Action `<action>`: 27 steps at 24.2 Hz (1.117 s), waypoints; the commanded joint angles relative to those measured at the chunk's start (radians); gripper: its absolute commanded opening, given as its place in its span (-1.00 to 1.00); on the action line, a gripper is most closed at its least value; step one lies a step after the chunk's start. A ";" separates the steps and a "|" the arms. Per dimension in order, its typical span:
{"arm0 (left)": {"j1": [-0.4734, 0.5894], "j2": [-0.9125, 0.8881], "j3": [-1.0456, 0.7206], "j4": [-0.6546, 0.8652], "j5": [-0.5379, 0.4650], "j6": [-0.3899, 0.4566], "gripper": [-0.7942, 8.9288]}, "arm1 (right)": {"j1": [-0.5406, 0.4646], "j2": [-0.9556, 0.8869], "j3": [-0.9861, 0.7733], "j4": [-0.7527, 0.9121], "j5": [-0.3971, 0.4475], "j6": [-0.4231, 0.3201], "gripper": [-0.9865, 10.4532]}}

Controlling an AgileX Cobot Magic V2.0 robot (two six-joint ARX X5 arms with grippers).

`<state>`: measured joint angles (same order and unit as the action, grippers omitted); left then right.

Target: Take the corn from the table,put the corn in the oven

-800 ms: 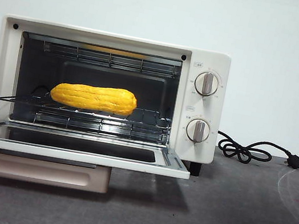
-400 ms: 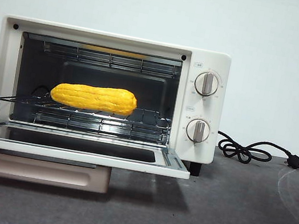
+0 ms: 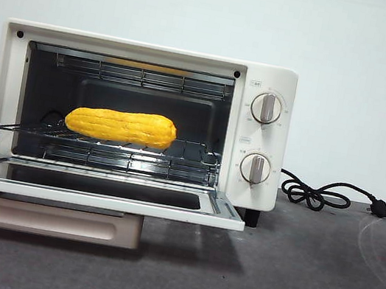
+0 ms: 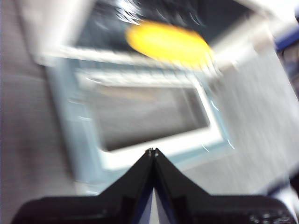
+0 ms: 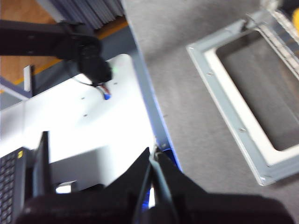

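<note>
The corn [image 3: 121, 125] lies lengthwise on the wire rack [image 3: 175, 158] inside the toaster oven [image 3: 272, 76], door [image 3: 94, 198] dropped flat at 6 o'clock. Left gripper [image 4: 153, 151] hangs in front of the open door, pinched tight, holding nothing. Right gripper [image 5: 154, 151] is off over the surface [image 5: 187, 107] edge, likewise closed and empty.

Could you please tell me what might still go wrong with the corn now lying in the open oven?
The corn lies on the wire rack of the oven, a rounded cob that might roll. The door hangs open and flat, so a passing arm could strike it. Both grippers, left and right, are shut, away from the corn.
</note>
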<state>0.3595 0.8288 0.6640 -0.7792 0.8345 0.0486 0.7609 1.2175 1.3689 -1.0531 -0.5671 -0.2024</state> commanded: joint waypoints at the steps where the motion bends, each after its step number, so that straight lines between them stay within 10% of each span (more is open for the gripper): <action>1: 0.036 0.069 -0.005 0.029 0.010 0.007 -0.85 | -0.064 0.039 0.001 0.004 -0.019 -0.032 -0.85; 12: 0.044 0.529 -0.005 0.109 -0.061 0.008 -0.85 | -0.237 0.109 0.001 -0.029 -0.054 -0.072 -0.85; 27: -0.132 0.645 -0.005 0.196 -0.274 -0.026 -0.85 | -0.305 0.109 0.001 -0.021 -0.053 -0.072 -0.85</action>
<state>0.2302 1.4685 0.6640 -0.5880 0.5606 0.0257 0.4564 1.3224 1.3689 -1.0767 -0.6144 -0.2626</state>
